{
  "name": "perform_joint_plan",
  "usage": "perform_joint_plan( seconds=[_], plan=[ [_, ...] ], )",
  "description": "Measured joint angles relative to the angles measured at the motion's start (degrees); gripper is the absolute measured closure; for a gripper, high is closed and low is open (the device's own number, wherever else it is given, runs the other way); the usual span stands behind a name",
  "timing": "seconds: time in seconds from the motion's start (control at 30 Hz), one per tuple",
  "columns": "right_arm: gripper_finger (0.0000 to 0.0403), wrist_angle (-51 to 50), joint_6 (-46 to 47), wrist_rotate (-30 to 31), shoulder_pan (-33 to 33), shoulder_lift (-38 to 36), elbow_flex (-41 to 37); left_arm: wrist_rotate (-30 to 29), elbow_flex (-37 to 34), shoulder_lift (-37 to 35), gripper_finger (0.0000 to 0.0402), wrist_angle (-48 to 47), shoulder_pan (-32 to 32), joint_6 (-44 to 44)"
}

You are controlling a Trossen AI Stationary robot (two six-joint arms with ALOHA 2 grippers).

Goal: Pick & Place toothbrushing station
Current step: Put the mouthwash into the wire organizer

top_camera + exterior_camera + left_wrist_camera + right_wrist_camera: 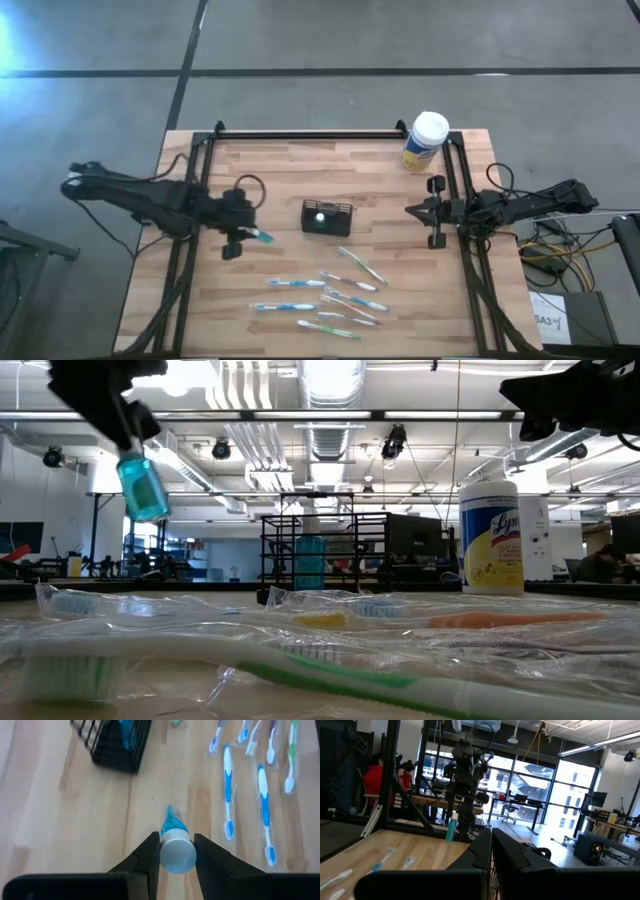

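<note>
My left gripper [240,238] is shut on a small blue tube with a white cap [262,236], held above the table left of the black mesh holder [327,216]. The holder stands on the table's middle with a white-topped piece [321,217] inside; in the left wrist view a blue tube [127,732] stands in it. Several wrapped toothbrushes, blue, green and pink [330,295], lie flat near the front edge. My right gripper [415,210] is shut and empty at the table's right side, and its shut fingers show in its wrist view [490,845]. My left gripper [176,840] pinches the tube's white cap end [177,854] between its two fingers, one on each side. The fingers come slanting down from the table's left. The blue body [173,824] sticks out past the fingertips toward the holder. The tube [143,485] hangs tilted, clear of the table.
A large yellow canister with a white lid [425,140] stands at the far right corner. A black frame rail [310,133] runs along the far edge and side rails along both sides. Bare wood lies between the tube and the holder [115,742].
</note>
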Motion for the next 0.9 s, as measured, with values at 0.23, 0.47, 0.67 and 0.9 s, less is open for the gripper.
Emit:
perform_joint_plan(
  seconds=[0.23,0.47,0.67,0.9],
  plan=[
    [0.0392,-0.02,0.00,0.00,0.00,0.02,0.00,0.61,-10.80,-10.99,0.0303,4.35,0.00,-5.60],
    [0.0392,-0.09,0.00,0.00,0.00,0.04,0.00,1.85,-19.27,-19.26,0.0303,16.78,0.00,-4.54],
    [0.0392,-0.25,0.00,0.00,0.00,0.04,0.00,1.56,-26.42,-24.96,0.0303,26.74,0.00,-2.65],
    [0.0392,-0.28,0.00,0.00,0.00,0.04,0.00,1.42,-35.25,-30.77,0.0303,38.02,0.00,-1.22]
  ],
)
